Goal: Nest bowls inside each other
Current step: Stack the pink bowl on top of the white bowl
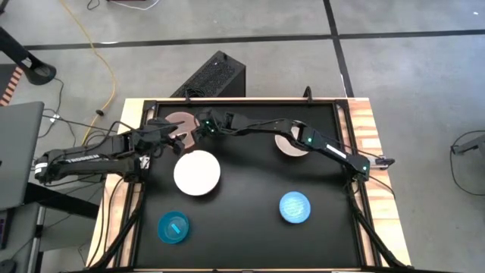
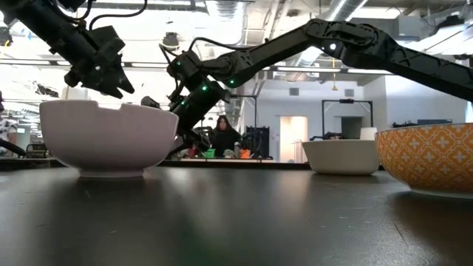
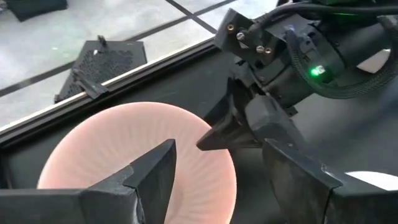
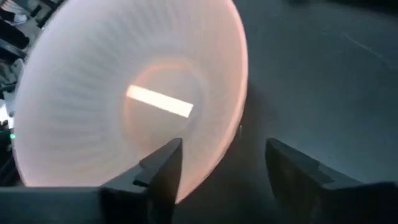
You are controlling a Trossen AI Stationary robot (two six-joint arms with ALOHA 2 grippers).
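Observation:
The pink bowl [image 1: 179,121] stands upright on its base at the table's far left. My right gripper [image 4: 224,149] reaches across the table to it and stands open over its right rim, one finger above the inside, the other outside. My left gripper [image 3: 217,155] hovers open just above the bowl's left side. The white bowl [image 1: 197,173] sits nearer, the beige bowl [image 1: 290,145] is partly hidden under my right arm, and the sky-blue bowl [image 1: 295,207] and the cyan-teal bowl [image 1: 173,227] stand near the front. My right gripper straddles the pink bowl's rim [image 4: 239,106] on the side toward the table's right, slanting down from that side, one finger inside the hollow and one outside. I cannot tell whether either finger touches the rim. The bowl rests on the table.
The table's raised far edge [image 1: 242,101] runs close behind the pink bowl. In the low view the white bowl [image 2: 107,137] hides the pink one, and a bowl with an orange patterned wall [image 2: 429,159] stands at the right. People sit in the room beyond.

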